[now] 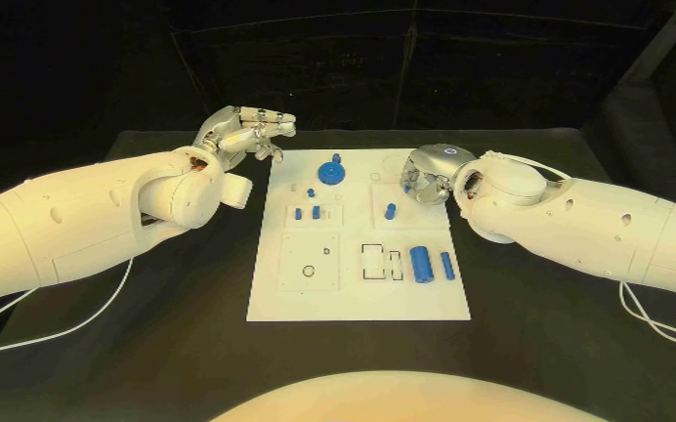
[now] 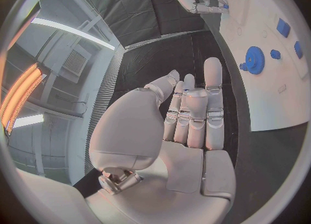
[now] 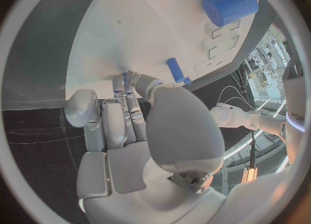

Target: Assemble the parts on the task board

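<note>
The white task board (image 1: 359,285) lies mid-table. A blue gear (image 1: 332,172) stands at its far end, also seen in the left wrist view (image 2: 253,59). Small blue pieces (image 1: 308,213) and another (image 1: 391,211) sit in the middle row. A thick blue cylinder (image 1: 420,264) and a slim blue pin (image 1: 446,265) lie at the near right. My right hand (image 1: 427,173) is low over the board's far right, its fingertips (image 3: 123,81) slightly open at a small blue part (image 3: 125,74). My left hand (image 1: 251,135) hovers off the board's far left corner, fingers (image 2: 194,115) mostly straight, holding nothing.
A recessed square with a small hole (image 1: 310,264) and a rectangular slot (image 1: 373,261) mark the board's near half. Black table (image 1: 549,315) surrounds the board. A white cable (image 1: 70,329) trails at the near left.
</note>
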Action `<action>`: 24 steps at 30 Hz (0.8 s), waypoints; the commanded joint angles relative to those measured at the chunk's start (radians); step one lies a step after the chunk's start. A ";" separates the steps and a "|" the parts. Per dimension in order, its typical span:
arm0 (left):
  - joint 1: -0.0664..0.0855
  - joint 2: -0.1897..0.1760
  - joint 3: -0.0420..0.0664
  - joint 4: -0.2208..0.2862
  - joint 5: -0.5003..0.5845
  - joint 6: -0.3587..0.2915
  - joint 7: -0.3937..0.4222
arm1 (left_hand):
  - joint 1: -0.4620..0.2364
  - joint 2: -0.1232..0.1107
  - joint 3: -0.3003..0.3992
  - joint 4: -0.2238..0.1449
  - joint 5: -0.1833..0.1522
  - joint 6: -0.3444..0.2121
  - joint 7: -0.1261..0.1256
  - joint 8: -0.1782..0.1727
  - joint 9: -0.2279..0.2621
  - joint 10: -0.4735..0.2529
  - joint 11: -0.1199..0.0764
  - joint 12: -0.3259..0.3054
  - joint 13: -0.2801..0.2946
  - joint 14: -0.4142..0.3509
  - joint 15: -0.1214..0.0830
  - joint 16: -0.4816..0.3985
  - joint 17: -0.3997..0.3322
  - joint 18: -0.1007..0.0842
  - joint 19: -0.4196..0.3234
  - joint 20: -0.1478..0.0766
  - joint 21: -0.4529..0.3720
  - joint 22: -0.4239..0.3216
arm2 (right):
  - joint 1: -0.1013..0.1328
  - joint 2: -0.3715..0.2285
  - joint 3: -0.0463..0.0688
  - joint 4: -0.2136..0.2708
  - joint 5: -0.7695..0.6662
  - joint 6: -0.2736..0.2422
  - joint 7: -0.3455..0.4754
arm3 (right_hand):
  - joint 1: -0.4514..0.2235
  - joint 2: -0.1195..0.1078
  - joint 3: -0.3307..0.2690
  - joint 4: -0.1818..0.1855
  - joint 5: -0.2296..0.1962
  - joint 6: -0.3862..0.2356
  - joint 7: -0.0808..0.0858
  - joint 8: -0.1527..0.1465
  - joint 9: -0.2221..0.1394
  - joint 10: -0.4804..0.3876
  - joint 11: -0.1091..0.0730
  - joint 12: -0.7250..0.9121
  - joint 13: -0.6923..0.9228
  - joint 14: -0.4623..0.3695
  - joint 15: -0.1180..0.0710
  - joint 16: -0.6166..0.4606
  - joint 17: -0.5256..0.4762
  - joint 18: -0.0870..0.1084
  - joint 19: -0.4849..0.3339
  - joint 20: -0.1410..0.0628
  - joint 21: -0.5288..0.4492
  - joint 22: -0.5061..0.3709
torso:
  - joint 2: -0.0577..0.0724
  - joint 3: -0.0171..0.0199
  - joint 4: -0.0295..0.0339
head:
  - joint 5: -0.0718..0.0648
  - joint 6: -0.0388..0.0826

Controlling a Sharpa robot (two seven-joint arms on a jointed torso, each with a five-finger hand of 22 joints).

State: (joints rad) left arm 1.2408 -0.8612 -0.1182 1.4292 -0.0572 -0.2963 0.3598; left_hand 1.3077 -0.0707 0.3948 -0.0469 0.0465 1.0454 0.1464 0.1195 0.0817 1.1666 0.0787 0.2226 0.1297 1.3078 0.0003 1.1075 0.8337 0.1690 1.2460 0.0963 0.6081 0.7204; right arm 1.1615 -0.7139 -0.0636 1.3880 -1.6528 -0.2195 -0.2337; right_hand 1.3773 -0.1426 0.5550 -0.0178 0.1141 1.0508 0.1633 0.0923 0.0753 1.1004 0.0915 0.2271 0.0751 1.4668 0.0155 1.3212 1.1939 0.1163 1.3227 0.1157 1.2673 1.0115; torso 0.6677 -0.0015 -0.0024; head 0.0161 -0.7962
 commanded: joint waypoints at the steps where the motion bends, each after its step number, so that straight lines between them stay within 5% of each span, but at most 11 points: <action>1: 0.001 0.001 0.001 0.001 0.003 0.013 0.000 | 0.009 0.002 0.000 -0.005 0.002 -0.003 0.006 -0.006 -0.001 -0.004 0.000 0.000 0.002 -0.006 -0.002 -0.004 -0.001 0.012 -0.008 0.002 -0.004 -0.001 | -0.002 0.005 -0.003 -0.005 0.005 0.026 -0.002 | -0.002 0.014 -0.002 0.006 -0.002 0.010 0.000 0.006 0.002 0.008 0.000 0.008 0.001 0.031 -0.010 -0.001 0.002 -0.009 0.003 -0.004 0.006 0.003 | 0.000 0.0001 -0.0006 | 0.000 -0.001; 10: 0.001 0.002 0.001 0.000 0.003 0.014 -0.003 | 0.016 0.005 0.003 -0.009 0.002 -0.003 0.006 -0.006 -0.001 -0.005 0.000 0.001 0.003 -0.007 -0.002 -0.004 -0.002 0.012 -0.008 0.002 -0.005 -0.002 | -0.002 0.015 -0.003 -0.015 -0.008 0.022 -0.022 | -0.002 0.022 -0.006 0.008 -0.007 0.022 -0.005 0.009 0.003 0.019 -0.005 0.012 0.002 0.033 -0.014 0.003 0.005 -0.011 0.009 -0.008 0.011 0.010 | 0.000 0.0002 -0.0004 | -0.002 -0.004; 24: 0.001 0.001 0.001 -0.002 0.003 0.016 -0.004 | 0.025 0.011 0.007 -0.016 0.002 -0.002 0.007 -0.006 -0.002 -0.006 0.000 0.003 0.005 -0.009 -0.002 -0.004 -0.006 0.013 -0.008 0.002 -0.005 -0.002 | -0.003 0.010 -0.003 0.000 -0.030 -0.060 -0.023 | 0.027 0.040 -0.005 -0.018 0.008 0.059 -0.017 0.023 0.008 0.056 -0.019 0.027 0.012 0.034 -0.026 0.001 -0.001 -0.019 0.033 -0.020 0.037 0.054 | -0.001 0.0005 -0.0001 | 0.003 -0.008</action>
State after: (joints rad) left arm 1.2408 -0.8602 -0.1182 1.4268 -0.0571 -0.2922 0.3544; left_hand 1.3261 -0.0602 0.4032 -0.0552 0.0465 1.0454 0.1464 0.1195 0.0819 1.1666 0.0787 0.2226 0.1334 1.3040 -0.0034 1.1075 0.8289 0.1691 1.2460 0.0963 0.6081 0.7197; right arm 1.1584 -0.7039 -0.0659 1.3842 -1.6675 -0.2395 -0.2514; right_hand 1.4002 -0.1046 0.5493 -0.0291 0.1189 1.0998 0.1464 0.1123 0.0830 1.1490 0.0750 0.2515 0.0855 1.4668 -0.0058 1.3212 1.1918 0.1165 1.3493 0.0963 1.2984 1.0649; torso 0.6670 -0.0015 -0.0029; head 0.0183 -0.8036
